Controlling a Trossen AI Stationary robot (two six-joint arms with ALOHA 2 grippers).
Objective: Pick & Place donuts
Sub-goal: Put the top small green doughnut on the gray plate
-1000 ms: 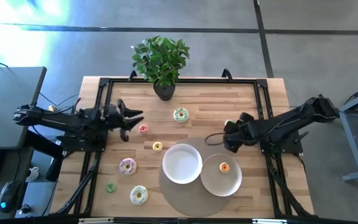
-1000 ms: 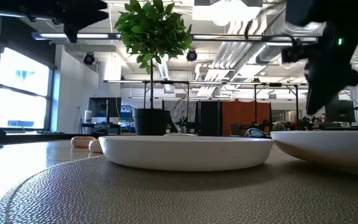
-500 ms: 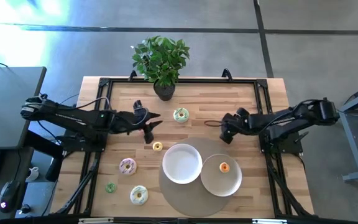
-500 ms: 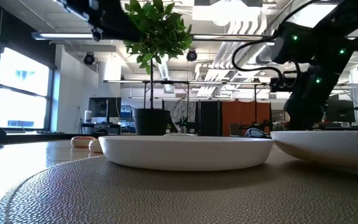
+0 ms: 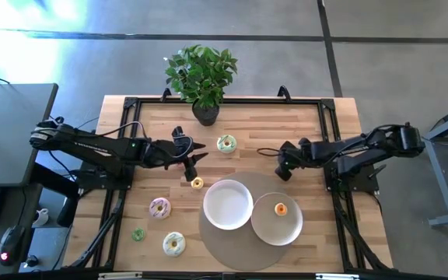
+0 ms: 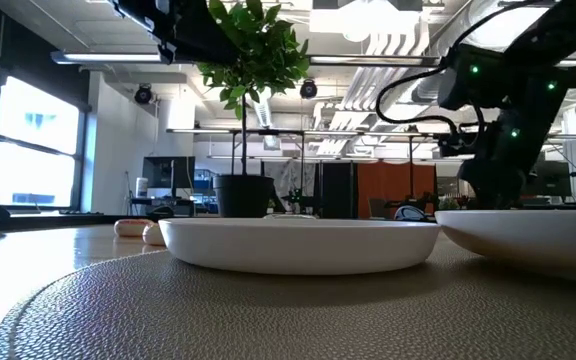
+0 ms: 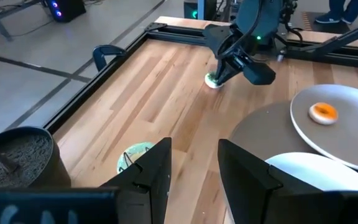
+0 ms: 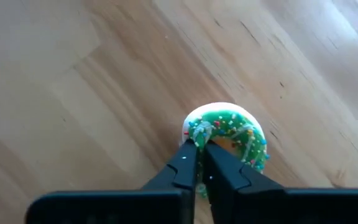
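The right gripper [image 5: 284, 169] is low over the wooden table [image 5: 302, 124], just beyond the round grey mat [image 5: 208, 233], and its fingers [image 8: 188, 168] are closed to a thin gap on the rim of a small green-iced donut [image 8: 227, 135] that lies on the wood. The left gripper [image 5: 191, 159] reaches over the table's middle with its fingers [image 7: 151, 171] parted and nothing between them; it hangs between a green-and-white donut [image 5: 225, 143] near the potted plant [image 5: 201, 71] and a small yellow donut [image 5: 197, 183] just beside the empty white plate [image 5: 228, 204]. A small orange donut [image 5: 280, 208] sits in the second white plate [image 5: 277, 225], which touches the first one on the mat. Off to the left arm's side, a pink donut [image 5: 159, 208], a tiny green donut [image 5: 138, 233] and a cream donut [image 5: 173, 244] lie apart on the bare wood.
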